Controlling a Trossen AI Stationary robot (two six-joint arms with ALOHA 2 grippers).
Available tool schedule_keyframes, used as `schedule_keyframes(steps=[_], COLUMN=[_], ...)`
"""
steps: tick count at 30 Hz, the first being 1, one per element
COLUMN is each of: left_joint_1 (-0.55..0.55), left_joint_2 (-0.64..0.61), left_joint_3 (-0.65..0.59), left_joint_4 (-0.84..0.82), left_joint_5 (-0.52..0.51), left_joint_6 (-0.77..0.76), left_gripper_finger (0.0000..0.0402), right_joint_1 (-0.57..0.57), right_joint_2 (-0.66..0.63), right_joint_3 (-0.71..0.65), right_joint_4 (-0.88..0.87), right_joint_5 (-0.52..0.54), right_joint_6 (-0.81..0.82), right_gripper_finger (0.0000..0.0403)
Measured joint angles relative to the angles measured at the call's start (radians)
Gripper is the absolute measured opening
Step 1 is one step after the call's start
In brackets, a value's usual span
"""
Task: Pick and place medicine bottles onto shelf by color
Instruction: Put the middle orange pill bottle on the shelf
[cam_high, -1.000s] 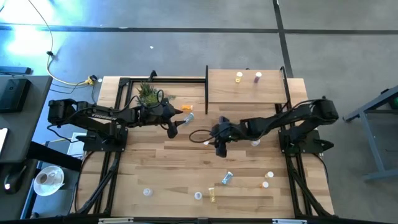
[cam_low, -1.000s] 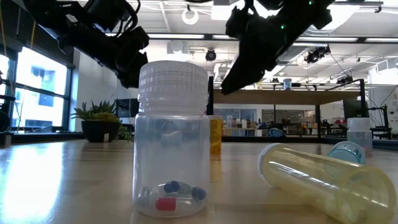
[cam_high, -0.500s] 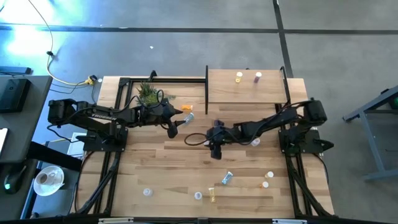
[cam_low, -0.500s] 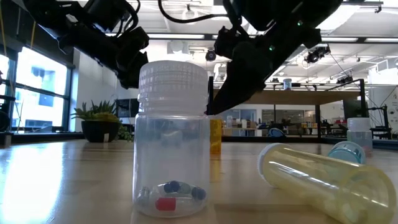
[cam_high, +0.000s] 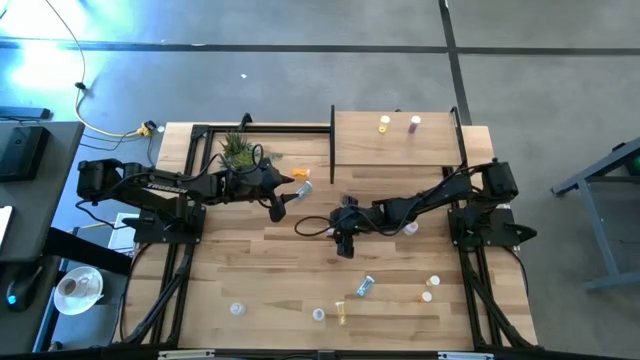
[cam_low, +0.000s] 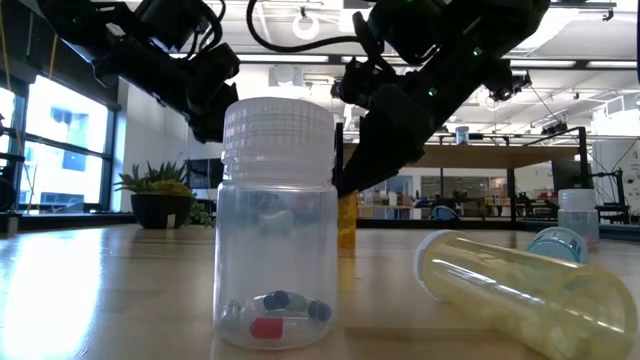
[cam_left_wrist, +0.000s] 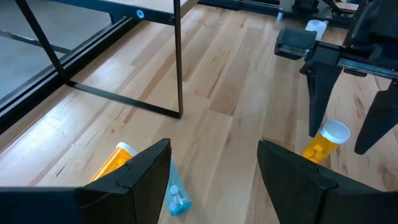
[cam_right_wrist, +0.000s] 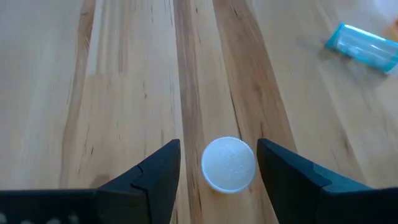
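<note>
An upright orange medicine bottle with a white cap (cam_right_wrist: 229, 163) stands on the planked table; it also shows in the left wrist view (cam_left_wrist: 326, 142). My right gripper (cam_right_wrist: 217, 147) hangs over it, open, fingers pointing down, one on each side of the cap without touching. My left gripper (cam_left_wrist: 214, 180) is open and empty above the table, near an orange bottle (cam_left_wrist: 114, 162) and a pale blue bottle (cam_left_wrist: 176, 198) that lie on their sides. The shelf (cam_high: 395, 150) carries a yellow bottle (cam_high: 384, 124) and a purplish bottle (cam_high: 415, 124).
Several bottles stand or lie near the table's front edge: a clear one (cam_low: 277, 225), a pale yellow one on its side (cam_low: 520, 285), and a pale blue one (cam_high: 365, 286). A potted plant (cam_high: 238, 150) stands at the back left. A white-capped bottle (cam_high: 409, 229) stands under my right arm.
My right gripper has gone toward the table's left edge and down, and now hangs over the upright orange bottle. The bottle has not moved.
</note>
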Motion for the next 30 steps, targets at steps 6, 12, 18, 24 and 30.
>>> schedule_keyframes(steps=[6, 12, 18, 24, 30], left_joint_1=[0.0, 0.0, 0.0, 0.0, 0.0], left_joint_2=[0.0, 0.0, 0.0, 0.0, 0.0], left_joint_3=[0.0, 0.0, 0.0, 0.0, 0.0], left_joint_4=[-0.008, -0.011, -0.011, -0.011, -0.011], left_joint_5=[0.0, 0.0, 0.0, 0.0, 0.0], left_joint_6=[0.0, 0.0, 0.0, 0.003, 0.03], left_gripper_finger=[0.0229, 0.0229, 0.0229, 0.0229, 0.0229], right_joint_1=[0.0, -0.001, -0.001, -0.005, -0.031], right_joint_2=[0.0, 0.0, -0.033, -0.133, -0.265], right_joint_3=[0.0, 0.0, 0.0, 0.0, 0.0], right_joint_4=[-0.004, -0.006, -0.028, -0.031, -0.036], right_joint_5=[-0.017, -0.018, -0.02, -0.012, 0.052], right_joint_6=[0.0, 0.0, 0.0, 0.0, -0.025], right_gripper_finger=[0.0147, 0.0107, 0.0103, 0.0104, 0.0104])
